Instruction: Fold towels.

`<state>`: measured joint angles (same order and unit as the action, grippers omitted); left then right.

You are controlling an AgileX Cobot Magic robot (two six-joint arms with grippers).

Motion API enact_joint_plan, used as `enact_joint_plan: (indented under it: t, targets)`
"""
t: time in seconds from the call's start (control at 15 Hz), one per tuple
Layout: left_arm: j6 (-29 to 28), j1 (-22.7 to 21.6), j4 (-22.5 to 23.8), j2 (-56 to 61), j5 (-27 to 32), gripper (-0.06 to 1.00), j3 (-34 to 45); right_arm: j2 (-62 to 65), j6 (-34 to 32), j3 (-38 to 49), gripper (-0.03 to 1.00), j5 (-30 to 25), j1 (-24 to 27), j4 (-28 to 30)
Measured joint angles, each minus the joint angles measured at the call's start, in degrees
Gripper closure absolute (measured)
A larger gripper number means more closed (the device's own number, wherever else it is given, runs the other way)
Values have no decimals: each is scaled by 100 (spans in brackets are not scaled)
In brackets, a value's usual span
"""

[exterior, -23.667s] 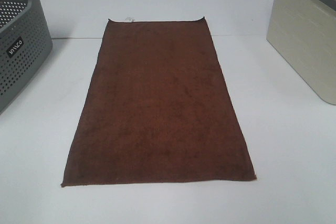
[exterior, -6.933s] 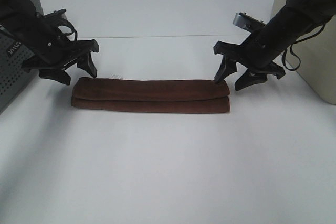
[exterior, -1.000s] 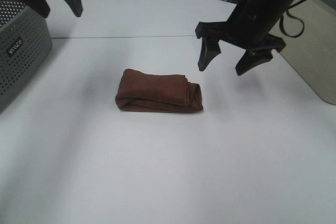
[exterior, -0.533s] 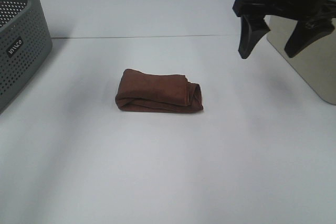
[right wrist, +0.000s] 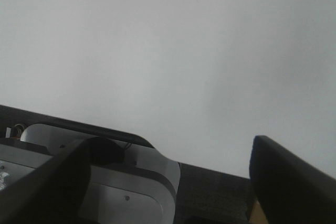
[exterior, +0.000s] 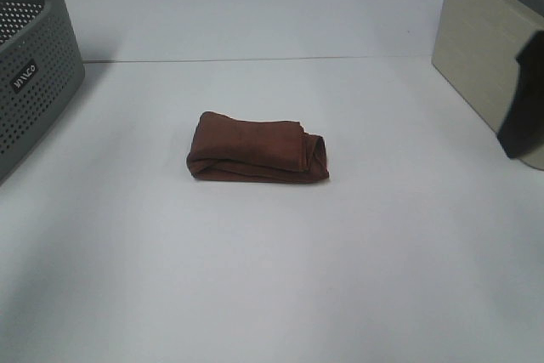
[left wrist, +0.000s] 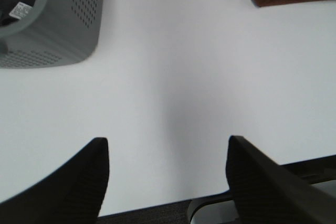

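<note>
As it lies folded, towel (exterior: 257,157), long axis left-right, rolled end right.

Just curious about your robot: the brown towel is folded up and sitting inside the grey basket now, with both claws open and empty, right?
Not quite. The exterior high view shows the folded towel lying on the white table, outside the grey basket. The rest holds: both grippers are open and empty.

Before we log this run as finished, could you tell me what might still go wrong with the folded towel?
The towel lies free on the table, with neither tool holding it. Its right end is a loose roll, so it may spring open. The bundle looks uneven, thicker on the left, so the fold might count as untidy. The right tool hangs open at the view's right edge; a swing back could nudge it.
</note>
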<state>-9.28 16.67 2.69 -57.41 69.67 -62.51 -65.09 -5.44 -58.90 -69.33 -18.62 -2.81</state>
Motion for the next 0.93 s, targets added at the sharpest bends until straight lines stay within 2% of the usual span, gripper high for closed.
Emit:
enact_joint_plan:
  t: [0.4,0.53,0.6,0.8,0.93]
  targets:
    - [97,0,-86,3186,17,32,2189,3037,6,1759,19,-57,0,6]
    - [229,0,-206,3919,23,32,2458,3713,86,1988,19,-57,0,6]
    - [435,0,-332,4612,34,32,2676,4526,304,2252,19,-52,0,6]
    - [831,0,-573,5157,34,32,2876,5300,395,2544,19,166,0,11]
    - [1232,0,-848,5260,-6,32,3054,5701,407,2796,19,510,0,11]
